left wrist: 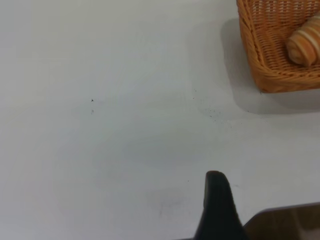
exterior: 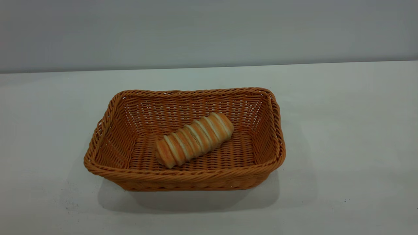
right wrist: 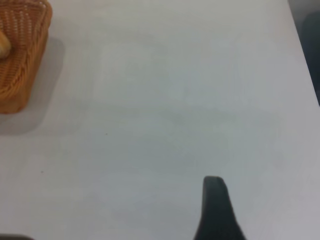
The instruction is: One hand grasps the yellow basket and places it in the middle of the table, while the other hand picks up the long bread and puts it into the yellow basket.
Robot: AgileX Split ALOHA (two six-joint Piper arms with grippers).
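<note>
1. In the exterior view, the yellow basket (exterior: pixel 184 140) is seen standing flat near the middle of the table (exterior: pixel 343 130), and the long bread (exterior: pixel 194 139) is seen lying diagonally on the basket's woven floor, one end close to the near wall. No arm or gripper is shown here, so both are judged to be pulled back out of this view. Both parts of the task are judged to be done: the basket is placed centrally and the bread is inside it. Nothing is seen left to do beyond parking the arms.

2. In the left wrist view, one corner of the basket (left wrist: pixel 280 45) and a rounded end of the bread (left wrist: pixel 303 45) are shown, well apart from the left gripper (left wrist: pixel 216 210), of which only a single dark fingertip is seen above bare tabletop. Nothing is held by it; whether its fingers are spread or closed cannot be told. Small dark specks on the table near the basket are shown more plainly here than in the exterior view.

3. In the right wrist view, the basket's opposite side (right wrist: pixel 22 55) is caught at the frame's edge, with only a sliver of bread. The right gripper (right wrist: pixel 215 210) is likewise seen as one dark fingertip, well away from the basket, with nothing in it; its opening cannot be told. The table's edge is shown here too.
</note>
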